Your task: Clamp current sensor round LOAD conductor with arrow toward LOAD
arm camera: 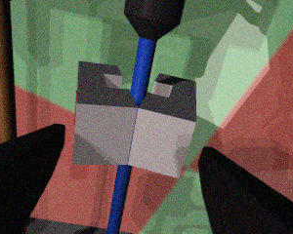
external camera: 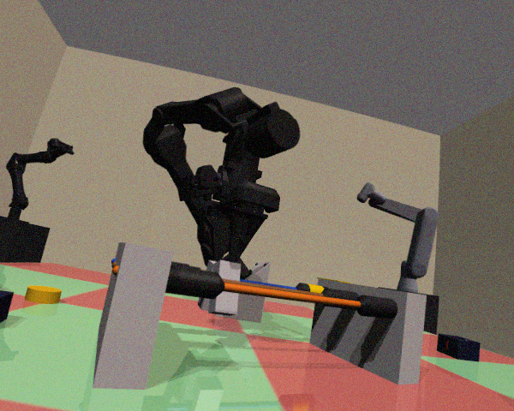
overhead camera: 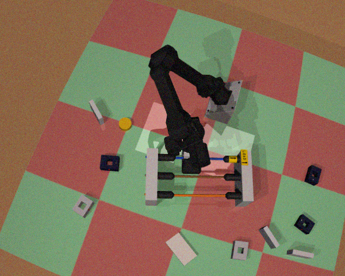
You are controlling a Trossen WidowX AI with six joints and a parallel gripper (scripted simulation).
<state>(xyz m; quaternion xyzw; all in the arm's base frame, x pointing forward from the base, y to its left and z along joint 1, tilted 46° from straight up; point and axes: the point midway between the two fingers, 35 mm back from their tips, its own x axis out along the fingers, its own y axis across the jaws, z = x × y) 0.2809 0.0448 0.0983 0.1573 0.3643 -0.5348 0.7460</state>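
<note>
The pale grey split-core sensor point(overhead camera: 185, 154) point(external camera: 226, 289) point(arm camera: 161, 138) straddles the blue conductor point(overhead camera: 217, 158) point(external camera: 265, 284) point(arm camera: 144, 63). In the wrist view its halves meet along the seam nearest the camera and spread apart on the far side, with the conductor between them. Its arrow is not visible now. The yellow LOAD marker point(overhead camera: 244, 157) is at the right end of the blue conductor in the top view. My gripper point(external camera: 227, 265) point(arm camera: 134, 144) is open, one finger on each side of the sensor, with narrow visible gaps. The arm hides the fingers in the top view.
Two grey end blocks point(overhead camera: 151, 178) point(overhead camera: 247, 184) hold the conductors. A brown conductor point(overhead camera: 200, 176) point(arm camera: 4, 73) and an orange conductor point(overhead camera: 200, 195) point(external camera: 288, 294) run parallel to the blue one. A yellow disc point(overhead camera: 125, 123) point(external camera: 43, 294) and several small blocks lie around the fixture.
</note>
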